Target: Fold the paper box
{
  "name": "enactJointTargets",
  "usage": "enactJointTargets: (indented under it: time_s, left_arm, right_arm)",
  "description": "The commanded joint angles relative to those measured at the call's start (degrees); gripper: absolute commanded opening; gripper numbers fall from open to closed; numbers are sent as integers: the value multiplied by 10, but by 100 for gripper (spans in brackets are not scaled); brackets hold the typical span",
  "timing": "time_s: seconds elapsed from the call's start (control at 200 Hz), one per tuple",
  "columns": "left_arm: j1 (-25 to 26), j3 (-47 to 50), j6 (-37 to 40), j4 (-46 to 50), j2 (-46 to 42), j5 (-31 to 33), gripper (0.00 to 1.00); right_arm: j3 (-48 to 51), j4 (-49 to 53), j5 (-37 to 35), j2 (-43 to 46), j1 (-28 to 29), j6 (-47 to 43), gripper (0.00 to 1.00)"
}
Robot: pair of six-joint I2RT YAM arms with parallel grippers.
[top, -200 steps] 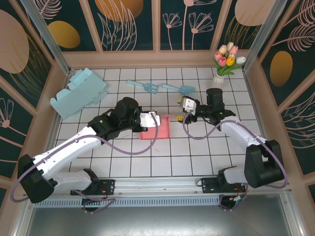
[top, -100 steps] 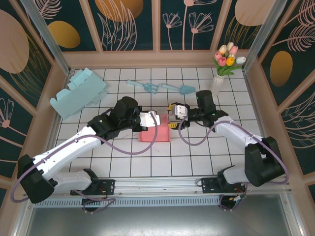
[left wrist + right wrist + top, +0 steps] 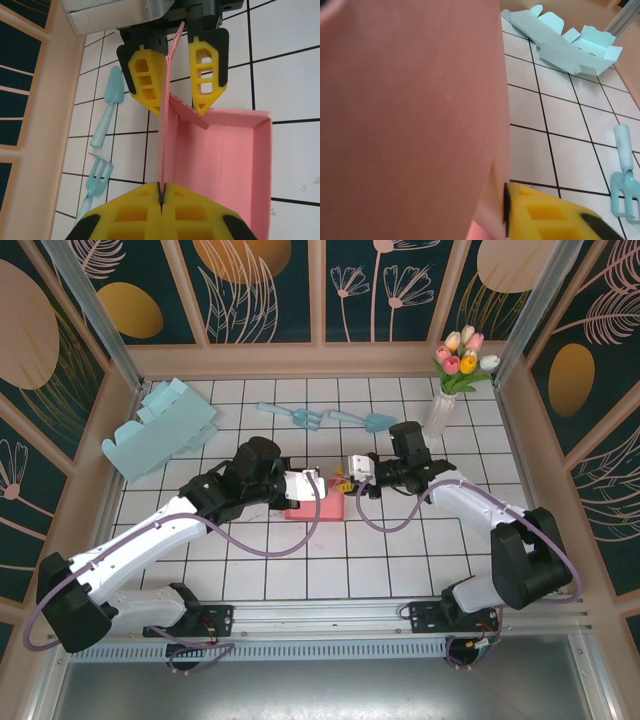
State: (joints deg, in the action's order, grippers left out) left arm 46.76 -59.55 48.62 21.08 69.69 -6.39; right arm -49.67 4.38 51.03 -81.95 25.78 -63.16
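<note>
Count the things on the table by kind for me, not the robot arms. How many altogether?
Boxes: 2 (pink box, blue box)
Garden tools: 2 (fork, trowel)
Vase of flowers: 1 (vase)
Total: 5

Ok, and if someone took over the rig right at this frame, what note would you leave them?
Left gripper: shut on the pink box's upright side panel.
Right gripper: jaws astride that panel's far end, gap on one side, not clamped.
Box: mid-table, open tray, several walls up.
Left to do: probably clamp right, tuck the panel in, finish the folds.
</note>
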Motion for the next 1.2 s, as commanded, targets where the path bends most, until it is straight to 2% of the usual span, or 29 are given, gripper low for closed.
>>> enactJointTargets:
  time_s: [0.0,0.085,0.225,0.33,0.39,0.41,0.46,0.49,0.595,0.64,0.756,0.786,0.811,0.821,0.866,0.906,0.966,1.026,1.136,1.196]
  left_arm:
    - [6,2,5,-13,10,-59,0]
    - [5,2,2,-19,8,-68,0]
    - [5,5,-3,-31,7,-72,0]
    - [5,11,-21,-66,5,-55,0]
    - [5,20,-46,-110,3,-37,9]
    - [5,24,-57,-126,1,-36,15]
    - [5,35,-94,-188,-5,-31,41]
    - [5,61,-121,-228,-10,-29,51]
    - [5,125,-232,-368,-36,-13,58]
    - [5,152,-303,-428,-51,31,64]
    - [4,165,-493,-449,-80,244,69]
    - [2,173,-534,-450,-90,288,77]
    - [-1,174,-580,-431,-96,338,94]
    - [-3,173,-604,-421,-97,362,97]
    - [-32,153,-703,-340,-98,424,98]
    - [-70,145,-756,-300,-102,400,98]
    - [-131,159,-813,-296,-115,321,99]
    - [-176,166,-856,-290,-118,271,99]
    - [-226,152,-917,-282,-85,170,99]
    - [-229,115,-984,-234,-42,172,99]
  right_arm:
    - [-24,-21,42,-7,8,-16,19]
    - [-22,-28,46,-10,7,-11,17]
    - [-25,-32,51,-17,6,-8,0]
    - [-25,-38,55,-22,-1,-3,0]
    - [-23,-47,63,-24,-12,3,0]
    - [-21,-51,65,-25,-17,6,0]
    - [-17,-57,68,-27,-32,9,0]
    - [-17,-58,67,-30,-39,12,0]
    - [-12,-46,60,-35,-64,-1,0]
    - [-9,-46,56,-36,-73,-6,0]
    - [-12,-54,61,-45,-89,-8,0]
    - [-16,-50,58,-49,-90,-12,0]
    - [-19,-46,56,-52,-90,-15,0]
    - [-21,-45,55,-53,-91,-16,0]
    - [-25,-41,55,-60,-91,-20,0]
    - [-26,-42,57,-62,-93,-21,0]
    - [-25,-45,57,-64,-94,-22,0]
    - [-22,-47,57,-64,-98,-23,0]
    - [-23,-46,56,-63,-100,-26,0]
    - [-24,-45,57,-63,-101,-28,0]
